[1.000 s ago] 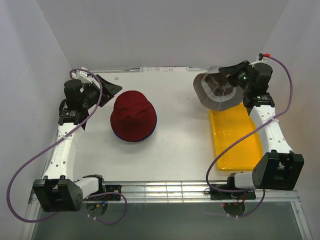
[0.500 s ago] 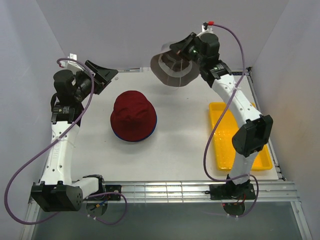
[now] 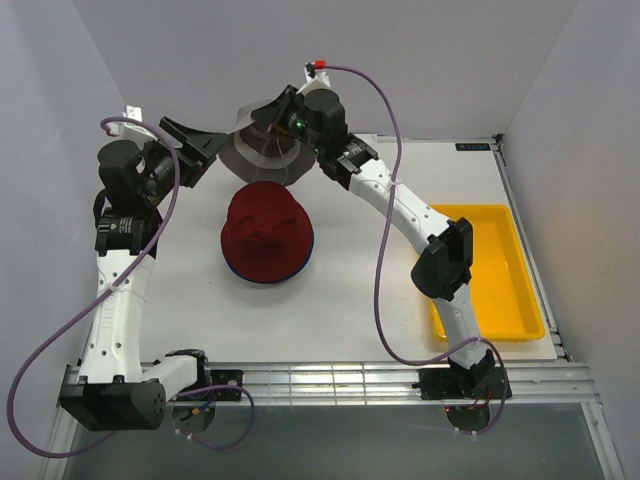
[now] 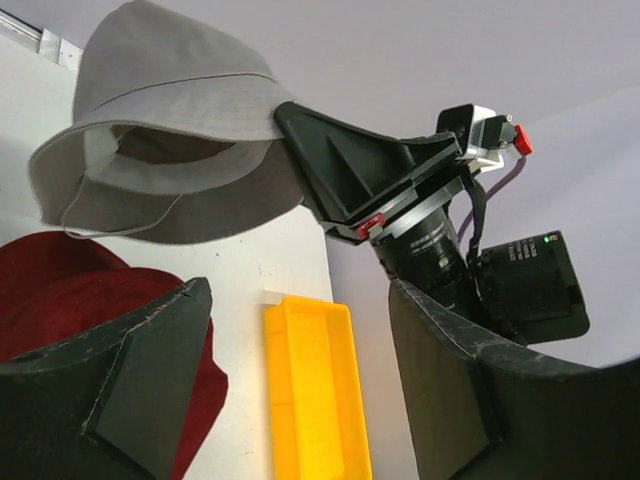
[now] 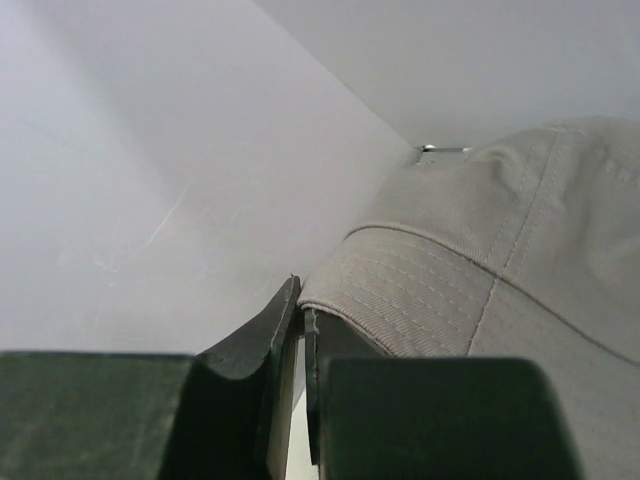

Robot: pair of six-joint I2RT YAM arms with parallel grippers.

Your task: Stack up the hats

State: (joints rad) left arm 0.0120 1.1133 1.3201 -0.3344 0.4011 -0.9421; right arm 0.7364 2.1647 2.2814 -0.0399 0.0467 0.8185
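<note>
Dark red hat (image 3: 265,232) is sitting crown-up near the middle of the desk (image 3: 350,295), with a blue edge (image 3: 312,240) showing under its brim on the right side; what lies beneath it cannot be told.

Right arm is reaching across from the right, high over the far side of the dark red hat. Right pincer (image 3: 258,118) is clenched on the brim of the grey hat (image 3: 262,158), the fabric pinched thin between its two fingers (image 5: 285,330). The grey hat is hanging in the air, tilted with its opening facing down and forward, just behind and above the dark red hat, not touching it.

Left pincer (image 3: 198,150) is hovering off the desk at the dark red hat's far left, jaws spread wide, grasping nothing and pointing toward the grey hat.

Yellow tray (image 3: 500,300) is lying well to the right of the dark red hat.
</note>
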